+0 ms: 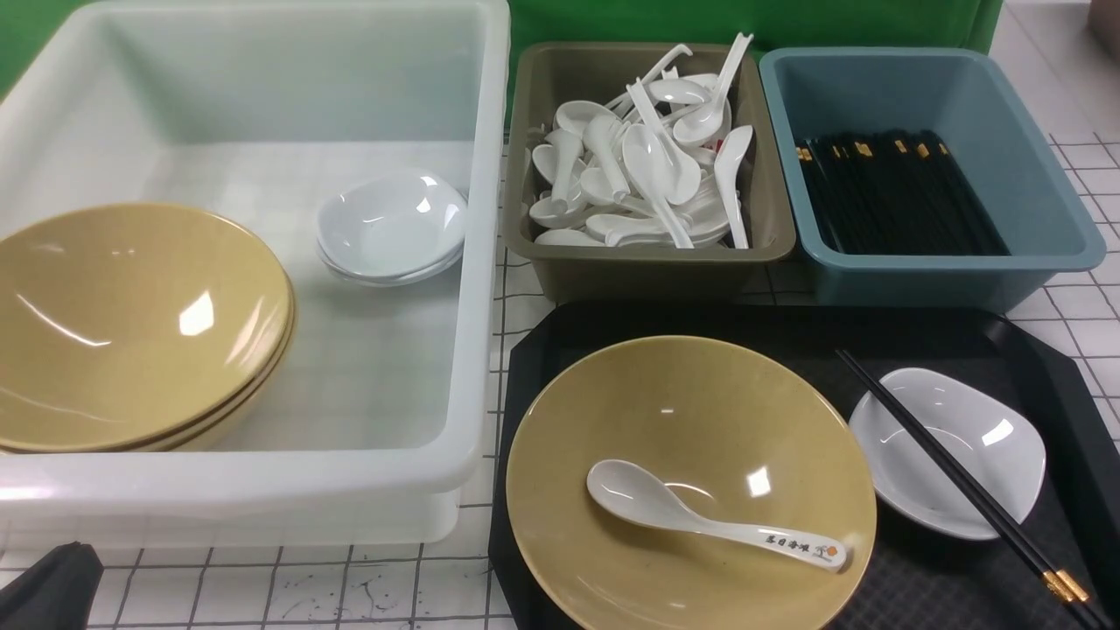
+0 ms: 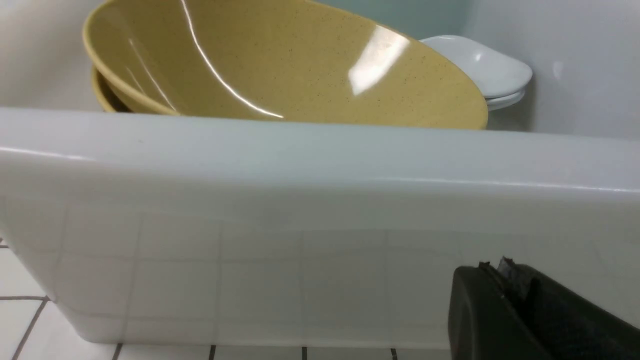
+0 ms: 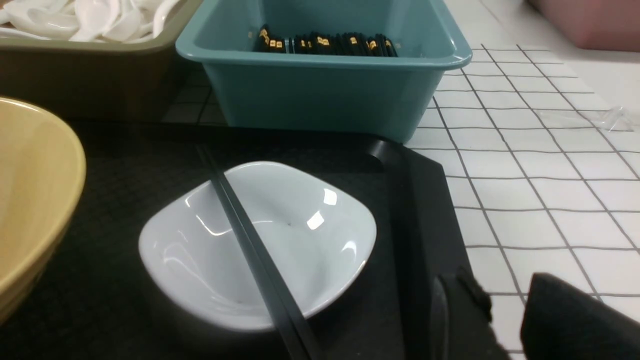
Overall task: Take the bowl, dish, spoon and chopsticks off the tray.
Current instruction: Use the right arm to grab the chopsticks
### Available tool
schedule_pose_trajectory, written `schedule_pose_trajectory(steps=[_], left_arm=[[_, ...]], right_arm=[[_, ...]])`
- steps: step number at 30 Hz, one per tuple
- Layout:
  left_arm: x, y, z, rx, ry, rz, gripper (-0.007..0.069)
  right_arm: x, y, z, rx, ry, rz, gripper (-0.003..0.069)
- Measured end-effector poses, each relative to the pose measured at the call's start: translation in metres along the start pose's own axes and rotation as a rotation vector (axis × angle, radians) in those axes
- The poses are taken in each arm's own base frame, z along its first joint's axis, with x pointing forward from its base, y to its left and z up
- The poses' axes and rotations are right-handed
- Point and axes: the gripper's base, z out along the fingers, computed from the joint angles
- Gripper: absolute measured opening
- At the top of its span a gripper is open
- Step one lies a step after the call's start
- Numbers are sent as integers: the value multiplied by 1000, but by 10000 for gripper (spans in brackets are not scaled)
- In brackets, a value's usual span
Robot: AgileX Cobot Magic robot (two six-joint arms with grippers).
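Black fingers of the right gripper (image 3: pixel 505 325) stand partly apart with nothing between them, low over the near right corner of the tray (image 3: pixel 415 210). The left gripper (image 2: pixel 505 280) is closed and empty, parked against the outer wall of the white tub (image 1: pixel 262 490), well away from the work.

Just beside the right gripper sits the dish (image 3: pixel 310 240), on the tray's right side. The chopsticks (image 1: pixel 954 468) lie across it as a tight pair, bridging its rim. Their long axis runs diagonally. The thin tips point away from the robot and leftward, toward the gap between the bins. The gold-banded thick ends point back at the robot's right, near the tray's rim. Further left the bowl (image 1: pixel 700 411) fills the tray's other half. The spoon (image 1: pixel 700 521) lies inside it, scoop to the left and printed handle end resting on the near right rim.

All four things are on the tray, so I judge the clearing is at its start, with the chopsticks the likely first pick, since they pin the dish. That calls for turning the jaws square to the diagonal and closing where the sticks span the dish's hollow and there is room beneath. Both sticks should then go together to the blue bin (image 1: pixel 945 271), which holds others like them.
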Motion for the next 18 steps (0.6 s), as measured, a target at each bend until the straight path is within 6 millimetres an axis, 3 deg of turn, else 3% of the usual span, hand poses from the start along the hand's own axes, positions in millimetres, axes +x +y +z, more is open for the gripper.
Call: schedule_pose_trajectory(steps=[4, 7, 10, 12, 14, 18], left_arm=[[-1, -2, 0, 21, -6, -67, -6], [-3, -6, 0, 64, -26, -254, -6], [-8, -12, -1, 153, -39, -678, -6], [-10, -14, -2, 189, -35, -852, -6], [-14, -17, -3, 255, -29, -1153, -6], [-17, -17, -3, 284, -35, -1276, -6]], right_arm=[[0, 0, 0, -1, 0, 32, 237], [0, 2, 0, -22, 0, 233, 237], [-1, 6, 0, -68, 10, 675, 237], [-2, 7, 0, -82, 17, 848, 237], [-2, 9, 0, -99, 32, 1117, 237], [-2, 9, 0, -100, 33, 1129, 237]])
